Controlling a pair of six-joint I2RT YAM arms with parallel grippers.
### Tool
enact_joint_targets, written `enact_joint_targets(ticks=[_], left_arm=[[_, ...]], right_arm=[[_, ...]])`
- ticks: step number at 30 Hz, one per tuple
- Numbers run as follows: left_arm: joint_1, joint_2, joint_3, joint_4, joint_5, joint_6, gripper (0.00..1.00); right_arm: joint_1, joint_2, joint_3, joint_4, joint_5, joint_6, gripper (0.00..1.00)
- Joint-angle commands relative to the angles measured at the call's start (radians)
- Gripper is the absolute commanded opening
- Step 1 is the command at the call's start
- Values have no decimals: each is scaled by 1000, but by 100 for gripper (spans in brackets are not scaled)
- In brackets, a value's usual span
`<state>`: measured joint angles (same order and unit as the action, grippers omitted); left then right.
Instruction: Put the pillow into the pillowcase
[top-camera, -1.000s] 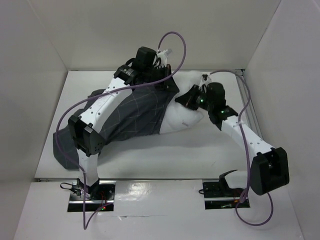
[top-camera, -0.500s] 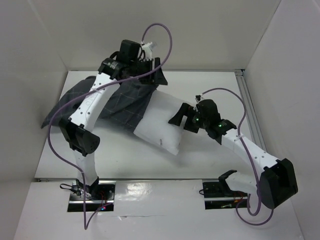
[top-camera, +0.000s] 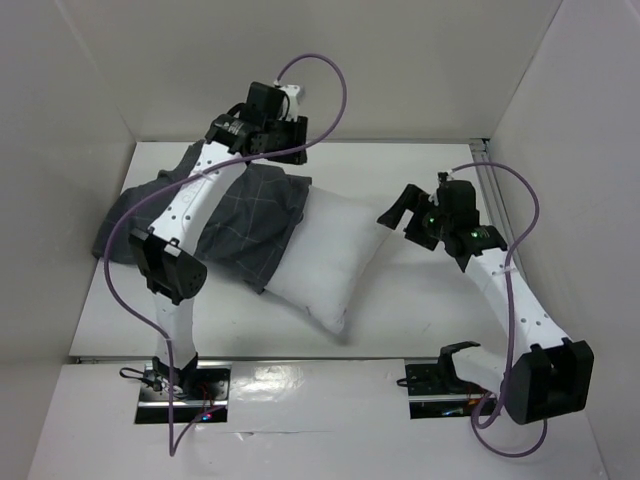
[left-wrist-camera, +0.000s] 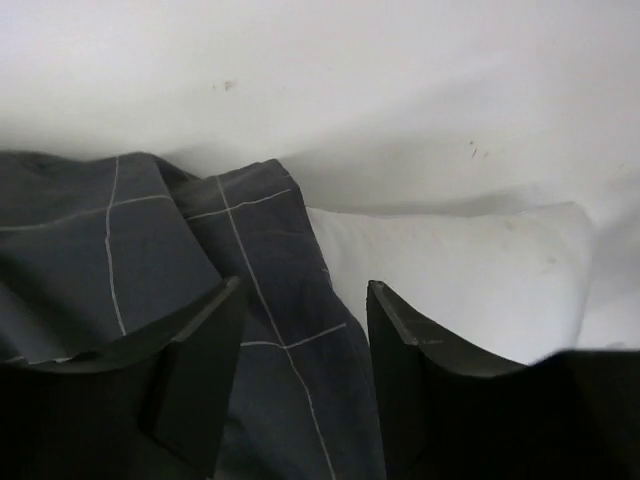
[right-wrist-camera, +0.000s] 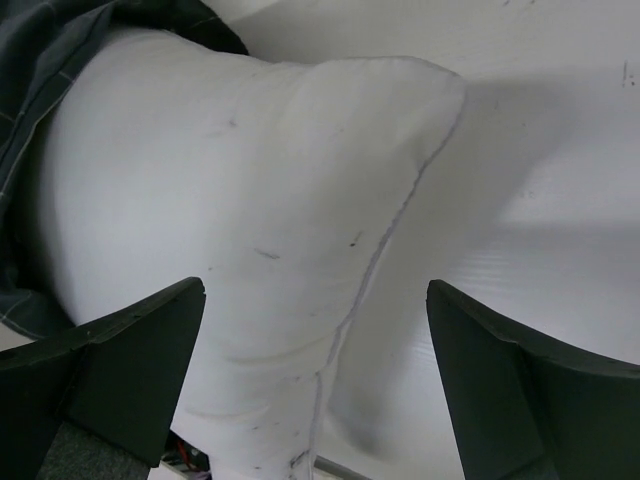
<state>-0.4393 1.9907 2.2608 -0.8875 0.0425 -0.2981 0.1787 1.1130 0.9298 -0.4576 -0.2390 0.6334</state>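
Here the pillow (top-camera: 335, 255) lies slantwise on the table (top-camera: 400, 300), roughly in the middle; its left end is covered by the pillowcase (top-camera: 245, 215), and its right and near parts stick out bare and white; how deep it sits inside the fabric I cannot tell. The pillowcase is bunched and creased, spreading off to the left behind the left arm. The left gripper (left-wrist-camera: 305, 288) hangs over the far side of the pillowcase, close to where the dark cloth meets the white; its fingers (left-wrist-camera: 215, 330) stand apart with a gap between them, and the cloth seen in that gap lies below them, so nothing is pinched. The right gripper (right-wrist-camera: 315, 288) hovers just to the right of the pillow's far right corner, apart from it; its jaws are spread wide and grasp nothing; in the right wrist view the pillow's seamed corner, with a few small dark specks, lies below and ahead of them, with the pillowcase edge showing at the upper left.
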Motion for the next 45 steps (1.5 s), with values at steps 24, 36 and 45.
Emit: enact_joint_targets(ticks=[24,36,45], left_arm=[[-162,221,160,-62,-428,82,0],[-197,53,37,131,242,-79,0],[-326,-44,120,341,539,-291,0]], right_arm=[[-54,148,-163,91,-250,-31,100],[83,293,-99,575,-342,152,56],[225,228,161,475,-270,152,0]])
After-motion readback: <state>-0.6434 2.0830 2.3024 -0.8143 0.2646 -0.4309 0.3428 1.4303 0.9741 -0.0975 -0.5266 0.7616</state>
